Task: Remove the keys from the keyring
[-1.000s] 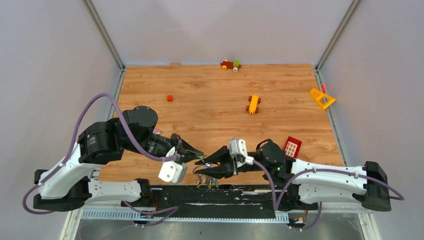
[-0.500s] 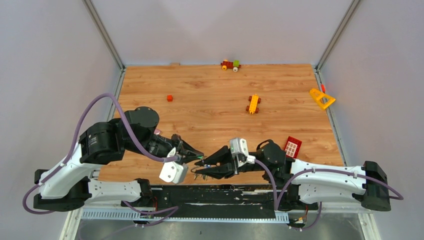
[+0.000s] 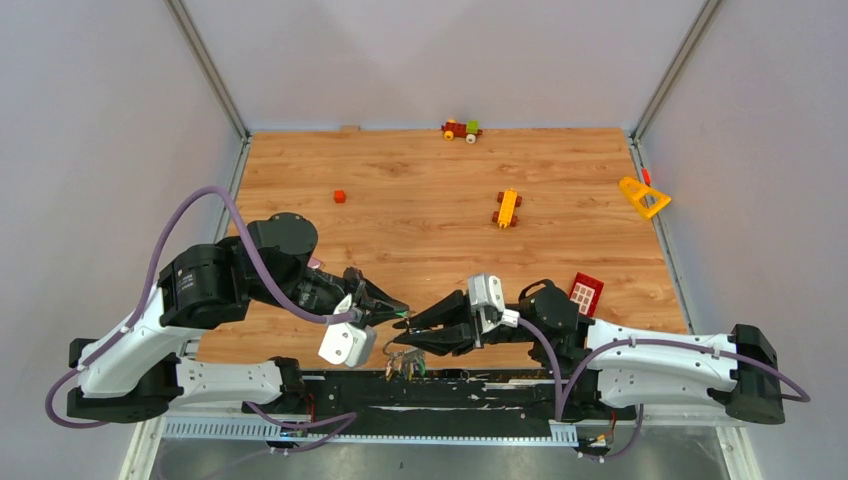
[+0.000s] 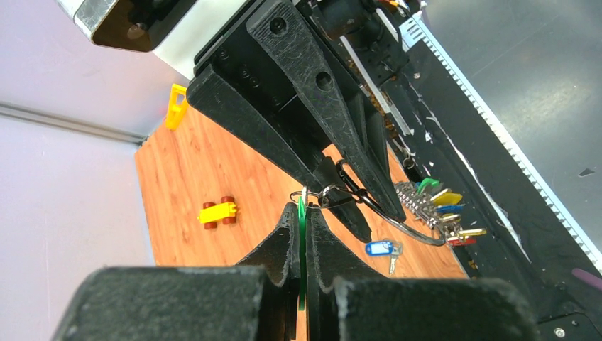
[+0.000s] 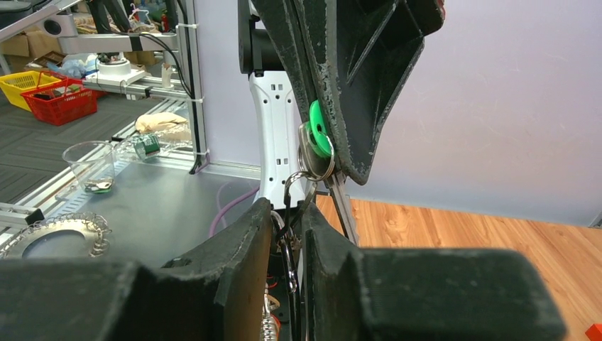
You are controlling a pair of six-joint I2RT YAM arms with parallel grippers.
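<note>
Rightward a little since a second ago goes the right claw (image 3: 415,326), its wrist drawn back along the bench's (image 3: 420,220) near edge. The left claw (image 3: 398,312) keeps its place. Nearest, the bunch of keys (image 3: 404,364) hangs over that edge. From it the keyring (image 4: 419,238) stretches its long wire loop up to the right claw, which is closing on it. The left claw is pressed together on a green key (image 4: 302,245), edge-on, lengthwise along the fingers. Beyond, a blue key (image 4: 380,249) lies loose.

Top view high, looking down on brown wooden table (image 3: 420,200), wrist views close, facing each other, sharing green plastic tag (image 4: 302,249).
</note>
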